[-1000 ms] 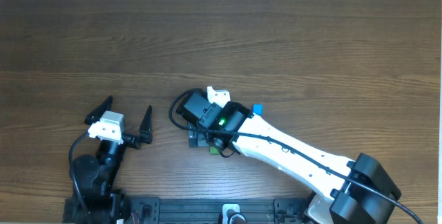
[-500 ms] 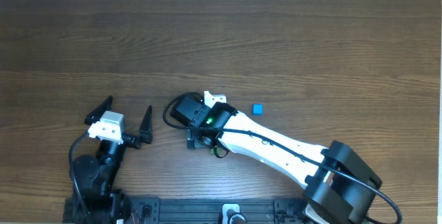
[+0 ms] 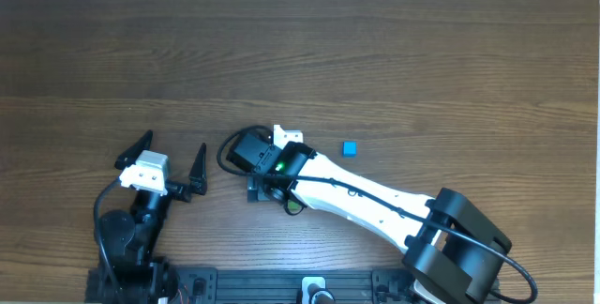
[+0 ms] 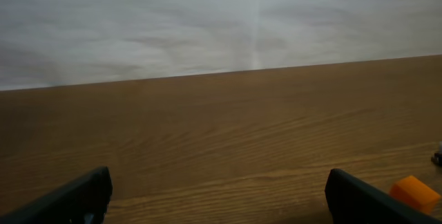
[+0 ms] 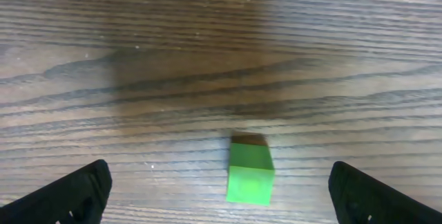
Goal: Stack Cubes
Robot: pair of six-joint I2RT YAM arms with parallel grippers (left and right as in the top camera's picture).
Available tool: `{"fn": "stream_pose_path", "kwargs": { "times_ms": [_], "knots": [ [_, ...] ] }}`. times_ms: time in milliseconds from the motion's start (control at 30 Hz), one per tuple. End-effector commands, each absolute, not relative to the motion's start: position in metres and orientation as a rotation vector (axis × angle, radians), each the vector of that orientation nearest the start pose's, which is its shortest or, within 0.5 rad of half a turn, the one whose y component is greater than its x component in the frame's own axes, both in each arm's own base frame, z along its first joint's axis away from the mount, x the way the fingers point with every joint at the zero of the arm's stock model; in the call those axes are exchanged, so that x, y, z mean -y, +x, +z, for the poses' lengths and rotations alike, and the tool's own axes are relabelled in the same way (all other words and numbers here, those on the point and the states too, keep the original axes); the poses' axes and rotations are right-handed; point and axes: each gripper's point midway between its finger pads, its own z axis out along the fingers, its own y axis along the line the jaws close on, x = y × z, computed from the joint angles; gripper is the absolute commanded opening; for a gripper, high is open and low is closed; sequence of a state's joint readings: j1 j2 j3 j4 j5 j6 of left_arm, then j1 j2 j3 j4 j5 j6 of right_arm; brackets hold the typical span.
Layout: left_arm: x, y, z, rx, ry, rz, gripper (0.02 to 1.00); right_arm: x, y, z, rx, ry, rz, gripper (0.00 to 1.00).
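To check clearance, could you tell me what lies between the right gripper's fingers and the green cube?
Only bare table either side of the green cube, in the right wrist view.

The white-shelled right arm is trailing black cables, its green light glowing; the left gripper is showing black pointed fingers
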State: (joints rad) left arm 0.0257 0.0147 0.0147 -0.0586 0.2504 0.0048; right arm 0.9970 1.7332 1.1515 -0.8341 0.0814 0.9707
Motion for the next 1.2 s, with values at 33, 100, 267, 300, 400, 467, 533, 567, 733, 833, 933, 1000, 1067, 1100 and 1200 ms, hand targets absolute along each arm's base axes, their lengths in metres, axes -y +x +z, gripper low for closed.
{"fn": "stream_pose_path", "kwargs": {
  "times_ms": [33, 100, 267, 300, 400, 467, 533, 567, 733, 833, 933, 1000, 1067, 1100, 1200],
  "knots": [
    [0.034, 0.243, 0.162, -1.615, 0.179, -0.156, 1.0, -0.272, 0.188, 0.036, -3.01, -0.006, 0.106, 0.993],
    [0.034, 0.243, 0.162, -1.615, 0.179, -0.155, 1.0, -0.271, 0.186, 0.034, -3.016, -0.007, 0.102, 0.991],
    [0.034, 0.243, 0.162, -1.615, 0.178, -0.155, 1.0, -0.268, 0.185, 0.032, -3.019, -0.005, 0.092, 0.991],
    [0.034, 0.243, 0.162, -1.615, 0.178, -0.155, 1.0, -0.268, 0.185, 0.032, -3.02, -0.005, 0.092, 0.991],
    [0.034, 0.243, 0.162, -1.615, 0.179, -0.156, 1.0, -0.266, 0.184, 0.03, -3.026, 0.001, 0.08, 0.991],
    [0.034, 0.243, 0.162, -1.615, 0.178, -0.155, 1.0, -0.264, 0.182, 0.028, -3.033, 0.012, 0.078, 0.991],
    [0.034, 0.243, 0.162, -1.615, 0.179, -0.156, 1.0, -0.264, 0.181, 0.027, -3.037, 0.015, 0.083, 0.991],
    [0.034, 0.243, 0.162, -1.615, 0.179, -0.156, 0.998, -0.265, 0.181, 0.026, -3.037, 0.015, 0.087, 0.993],
    [0.034, 0.243, 0.162, -1.615, 0.179, -0.156, 1.0, -0.263, 0.177, 0.021, -3.049, 0.014, 0.092, 0.993],
    [0.034, 0.243, 0.162, -1.615, 0.179, -0.156, 0.998, -0.264, 0.177, 0.019, -3.047, 0.013, 0.101, 0.993],
    [0.034, 0.243, 0.162, -1.615, 0.179, -0.156, 1.0, -0.263, 0.176, 0.018, -3.049, 0.014, 0.1, 0.991],
    [0.034, 0.243, 0.162, -1.615, 0.179, -0.156, 1.0, -0.263, 0.175, 0.016, -3.052, 0.014, 0.102, 0.991],
    [0.034, 0.243, 0.162, -1.615, 0.179, -0.156, 0.996, -0.263, 0.175, 0.015, -3.051, 0.014, 0.106, 0.991],
    [0.034, 0.243, 0.162, -1.615, 0.178, -0.155, 0.996, -0.263, 0.175, 0.015, -3.05, 0.014, 0.107, 0.991],
    [0.034, 0.243, 0.162, -1.615, 0.179, -0.156, 1.0, -0.263, 0.175, 0.015, -3.05, 0.014, 0.107, 0.991]
  ]
}}
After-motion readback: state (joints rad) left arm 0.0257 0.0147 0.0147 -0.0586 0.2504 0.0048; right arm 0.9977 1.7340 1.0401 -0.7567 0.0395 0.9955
